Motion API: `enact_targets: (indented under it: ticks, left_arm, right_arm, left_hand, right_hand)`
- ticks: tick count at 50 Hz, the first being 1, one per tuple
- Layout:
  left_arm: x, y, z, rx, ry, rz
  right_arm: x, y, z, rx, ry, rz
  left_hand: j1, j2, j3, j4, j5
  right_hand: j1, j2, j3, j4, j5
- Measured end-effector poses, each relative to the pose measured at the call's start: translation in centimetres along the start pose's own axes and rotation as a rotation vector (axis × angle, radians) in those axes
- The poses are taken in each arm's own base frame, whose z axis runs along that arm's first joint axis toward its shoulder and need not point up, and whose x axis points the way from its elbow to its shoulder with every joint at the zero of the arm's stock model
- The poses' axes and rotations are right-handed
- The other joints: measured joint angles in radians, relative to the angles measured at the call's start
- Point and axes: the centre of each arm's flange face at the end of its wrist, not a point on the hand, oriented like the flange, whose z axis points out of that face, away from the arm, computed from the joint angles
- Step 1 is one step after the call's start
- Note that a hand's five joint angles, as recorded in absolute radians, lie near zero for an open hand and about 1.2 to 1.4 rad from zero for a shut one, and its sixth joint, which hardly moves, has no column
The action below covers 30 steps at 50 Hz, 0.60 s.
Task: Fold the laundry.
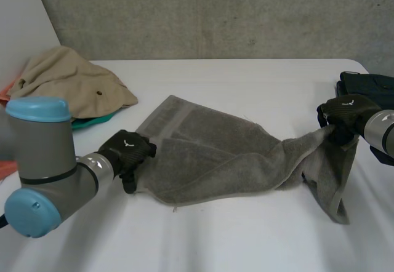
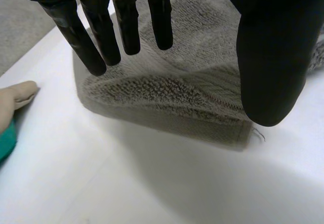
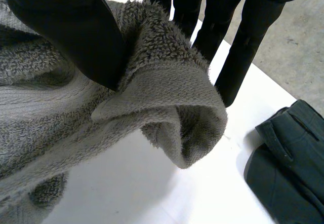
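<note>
Now the right hand pinches one end of the grey towel above the bench, and the left hand is open by the other end.

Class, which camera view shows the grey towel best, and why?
The head view: the whole grey towel shows, from the left hand to the right hand pinching its far end. The left wrist view shows a folded corner; the right wrist view, the pinched end.
</note>
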Motion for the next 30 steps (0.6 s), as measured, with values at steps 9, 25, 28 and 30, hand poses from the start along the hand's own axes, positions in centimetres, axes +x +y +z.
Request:
enact_targets:
  ticks: [9, 25, 28, 30]
  left_arm:
    - [0.6, 0.0, 1.6, 0.005, 0.021, 0.000]
    - [-8.0, -10.1, 1.5, 0.311, -0.324, 0.026]
    - [-11.1, -15.0, 0.8, 0.462, -0.432, 0.056]
    - [-12.7, -17.6, -0.1, 0.553, -0.491, 0.068]
  right_arm:
    - [-0.2, 0.0, -0.3, 0.013, 0.006, -0.003]
    - [0.2, -2.4, 2.1, 0.040, 0.070, -0.175]
    - [2.3, -6.4, 4.0, 0.183, 0.222, -0.183]
    - [3.9, -9.3, 4.5, 0.312, 0.330, -0.155]
  left_hand:
    - [0.741, 0.734, 0.710, 0.732, 0.710]
    - [0.741, 0.784, 0.771, 0.789, 0.726]
    - [0.741, 0.785, 0.771, 0.790, 0.726]
    - [0.741, 0.785, 0.771, 0.790, 0.726]
  right_hand:
    - [0.000, 0.000, 0.000, 0.000, 0.000]
    - [0.000, 0.000, 0.000, 0.000, 0.000]
    - [0.000, 0.000, 0.000, 0.002, 0.000]
    - [0.000, 0.000, 0.000, 0.003, 0.000]
